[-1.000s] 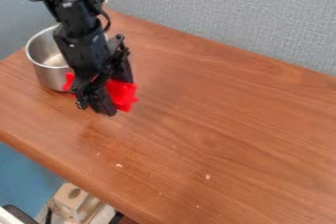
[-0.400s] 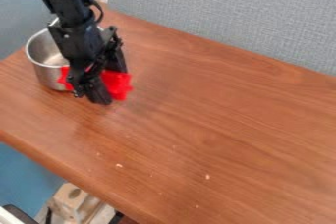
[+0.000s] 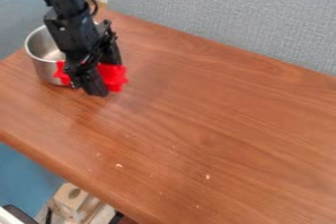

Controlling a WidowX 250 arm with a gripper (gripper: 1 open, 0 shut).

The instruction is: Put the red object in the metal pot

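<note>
The red object (image 3: 113, 76) hangs between the black fingers of my gripper (image 3: 100, 79), which is shut on it just above the wooden table. Only its left and right parts show; the rest is behind the fingers. The metal pot (image 3: 42, 53) stands at the table's far left, directly behind and left of the gripper. My arm covers part of the pot's right side. The block is right next to the pot's outer wall, outside it.
The brown wooden table (image 3: 210, 110) stretches right and toward the front, with its front edge running diagonally at lower left. A grey-blue wall (image 3: 250, 12) rises behind the table. Something pale (image 3: 73, 208) sits below the table's front edge.
My gripper has carried the red object up and to the left, closer to the pot. The pot has stayed where it was.
</note>
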